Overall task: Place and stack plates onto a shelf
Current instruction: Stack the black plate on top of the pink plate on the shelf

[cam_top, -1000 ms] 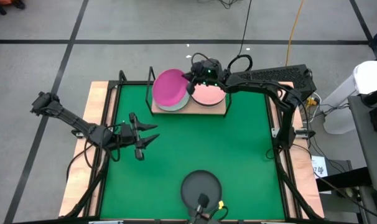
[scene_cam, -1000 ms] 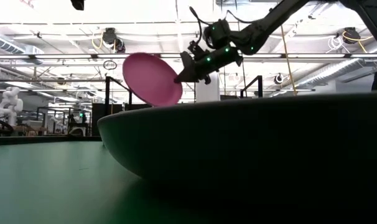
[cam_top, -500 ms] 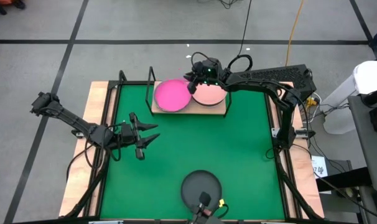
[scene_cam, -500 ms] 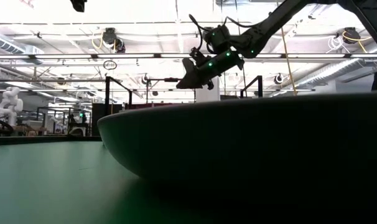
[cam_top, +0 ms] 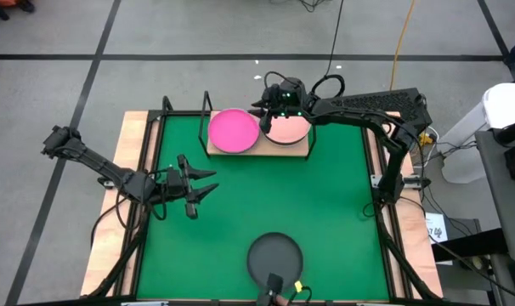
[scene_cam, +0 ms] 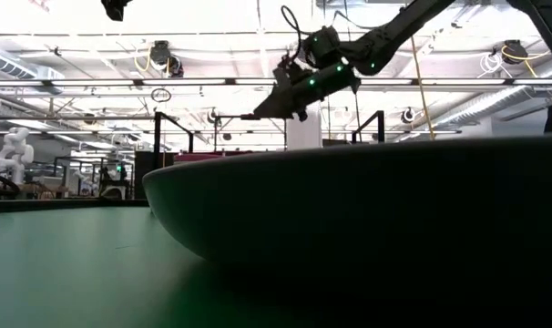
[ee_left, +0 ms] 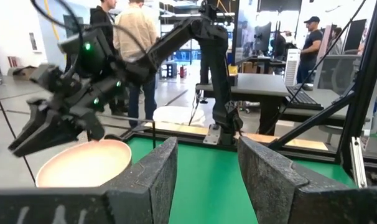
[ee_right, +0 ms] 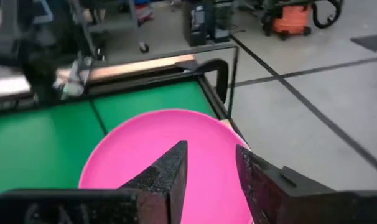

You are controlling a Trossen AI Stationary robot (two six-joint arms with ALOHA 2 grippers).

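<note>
The shelf carries the hot pink plate lying flat atop its stack. My right gripper hovers just beside its rim, jaws apart, apparently empty. A black plate remains; my left gripper, open, is nearer.

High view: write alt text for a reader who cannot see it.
The right gripper, open, hovers over a wooden shelf between a hot pink plate and a pale pink plate. The left gripper waits open over the green mat; a dark plate lies at its near edge.
</note>
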